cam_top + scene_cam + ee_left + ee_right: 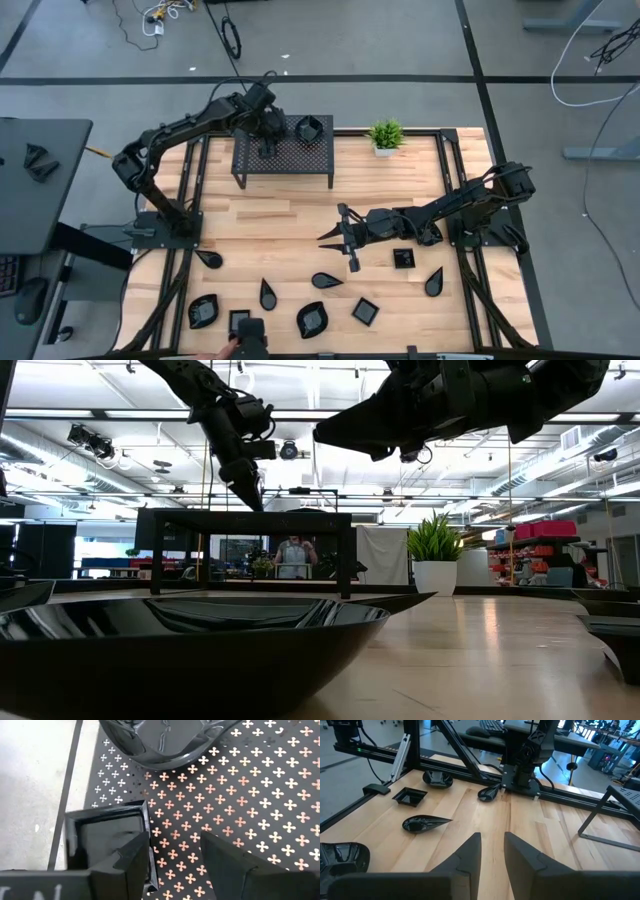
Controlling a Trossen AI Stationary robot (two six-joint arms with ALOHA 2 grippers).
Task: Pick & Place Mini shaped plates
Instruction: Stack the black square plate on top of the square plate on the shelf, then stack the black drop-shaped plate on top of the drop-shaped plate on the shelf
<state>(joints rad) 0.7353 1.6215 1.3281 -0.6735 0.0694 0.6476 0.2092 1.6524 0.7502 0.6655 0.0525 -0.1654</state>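
Several glossy black mini plates lie on the wooden table's near half: teardrops, squares, wavy ones. Two more sit on the black mesh rack: a square plate and a wavy-rim plate. My left gripper hangs open just above the rack top, beside the square plate. My right gripper hovers slightly open over the table's middle, above bare wood, holding nothing. My left gripper points down at the rack. One finger stands over the square plate's rim, which lies flat on the mesh. I cannot tell whether the finger touches it. The other finger is over bare mesh.
A small green potted plant stands at the table's far edge, right of the rack. A person's hand reaches in at the near edge beside a square plate. Bare wood lies between the rack and the plates.
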